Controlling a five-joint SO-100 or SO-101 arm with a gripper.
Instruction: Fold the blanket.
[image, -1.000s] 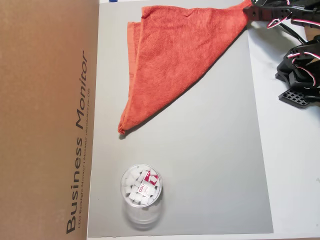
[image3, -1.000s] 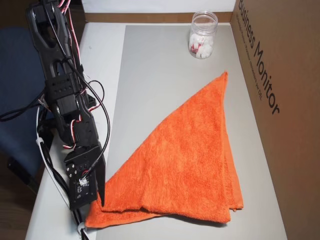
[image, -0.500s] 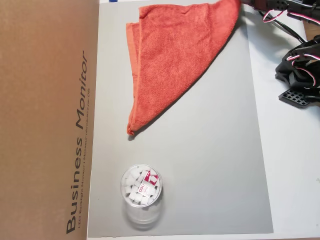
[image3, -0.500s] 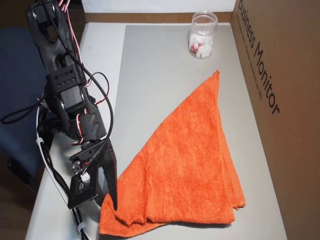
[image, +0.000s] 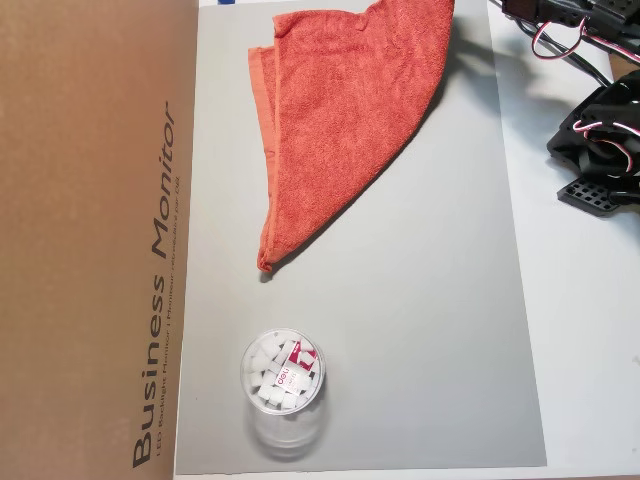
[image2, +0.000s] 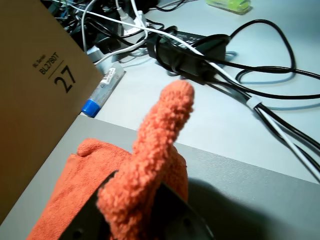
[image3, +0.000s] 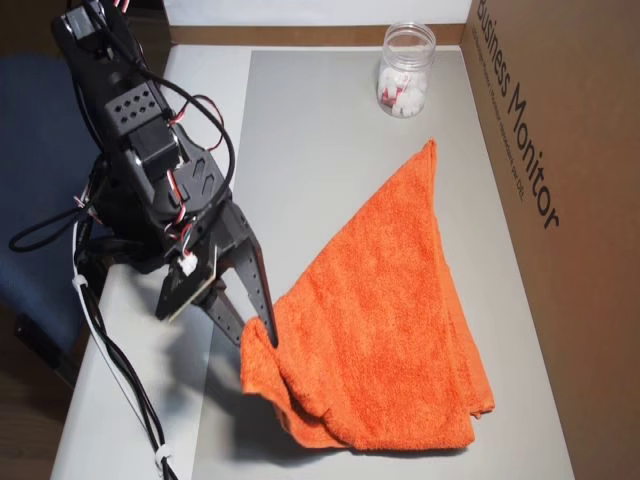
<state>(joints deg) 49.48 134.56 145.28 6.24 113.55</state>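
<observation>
Blanket: the orange blanket (image3: 385, 320) lies folded in a triangle on the gray mat (image3: 320, 130), one tip toward 12 o'clock.
Gripper: the gripper (image3: 258, 338) pinches the blanket's corner, lifted at 8 o'clock.
Jar: the jar (image3: 407, 70) stands past the tip.
Box: the brown box (image3: 560, 200) is at 3 o'clock.

In an overhead view, the blanket (image3: 385, 310) lies on a mat (image3: 330, 130) on the worktop (image3: 130, 420), folded into a triangle. A jar (image3: 405, 70) stands on the mat beyond its far tip, well apart. A cardboard box (image3: 560, 200) borders the mat's right edge. The gripper (image3: 255, 335), left of the blanket, pinches its near-left corner, apparently lifted off the mat.
</observation>
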